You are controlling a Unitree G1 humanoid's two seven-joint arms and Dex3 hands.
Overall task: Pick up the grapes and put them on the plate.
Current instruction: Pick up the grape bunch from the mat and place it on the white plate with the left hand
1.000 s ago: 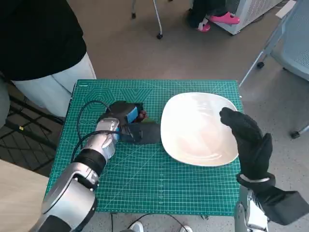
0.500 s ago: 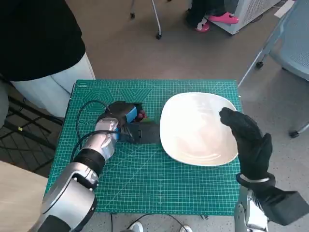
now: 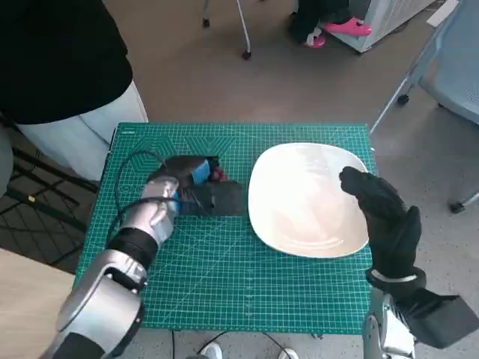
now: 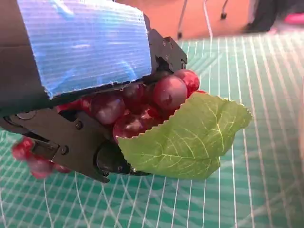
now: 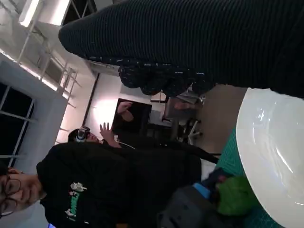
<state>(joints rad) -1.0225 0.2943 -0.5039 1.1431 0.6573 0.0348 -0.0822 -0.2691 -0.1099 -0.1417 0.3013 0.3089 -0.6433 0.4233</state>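
The grapes [image 3: 217, 176] are a dark red bunch with a green leaf [image 4: 190, 137]. My left hand [image 3: 187, 179] grips them at the left middle of the green mat [image 3: 224, 277], just left of the white plate [image 3: 299, 202]. The left wrist view shows the grapes [image 4: 168, 92] clasped under the blue-taped left hand [image 4: 85, 42], with the leaf sticking out past the fingers. My right hand [image 3: 382, 213] lies open over the plate's right rim, holding nothing. The right wrist view shows the right hand [image 5: 190, 38], the plate [image 5: 270, 142] and the leaf [image 5: 232, 194] beyond it.
A person in a black top and pale trousers [image 3: 67, 75] stands at the table's far left corner. An office chair [image 3: 449, 67] is off to the far right, and chair legs [image 3: 243, 30] and pink shoes [image 3: 344, 30] are beyond the table.
My left hand has shifted slightly toward the far side with the grapes in it, and its forearm has swung a little left. The right hand and plate have stayed put.
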